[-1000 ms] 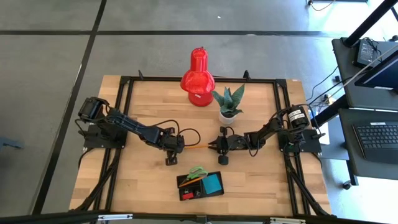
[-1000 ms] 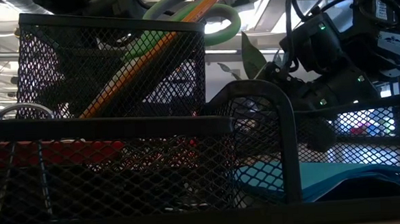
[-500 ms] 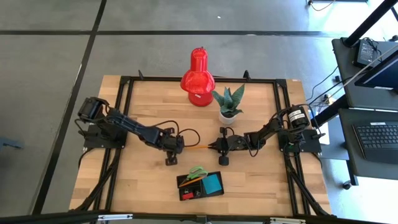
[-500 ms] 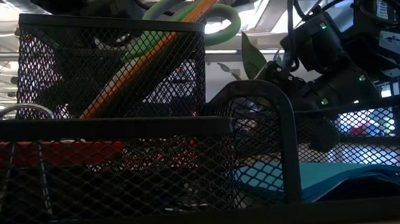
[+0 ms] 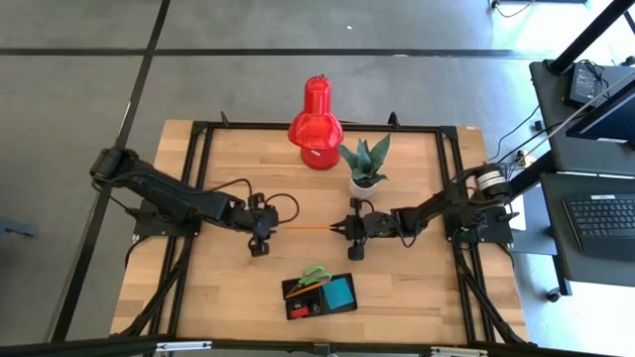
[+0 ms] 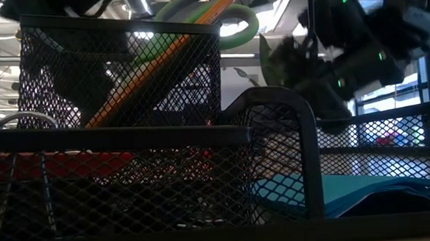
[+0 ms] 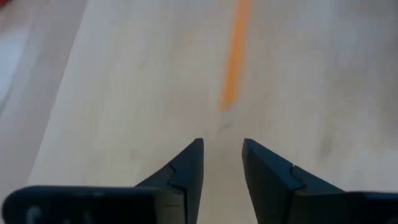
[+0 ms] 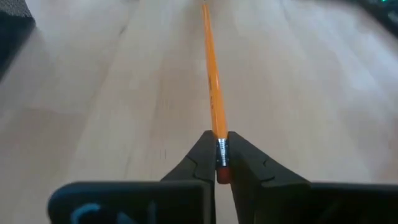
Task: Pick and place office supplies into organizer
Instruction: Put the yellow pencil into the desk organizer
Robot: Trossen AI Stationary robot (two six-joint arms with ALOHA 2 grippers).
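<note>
The wooden table (image 5: 238, 164) carries the organizer (image 5: 320, 296), lamp (image 5: 317, 124) and plant (image 5: 365, 165).

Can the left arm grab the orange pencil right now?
Probably yes, but the pencil is taken. The left gripper is open, with bare table between it and the pencil's near end. But the right gripper is already shut on the pencil's eraser end.

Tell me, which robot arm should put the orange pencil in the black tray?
The right one, probably. The right gripper is shut on the orange pencil at its eraser end, while the left gripper is open and apart from it.
</note>
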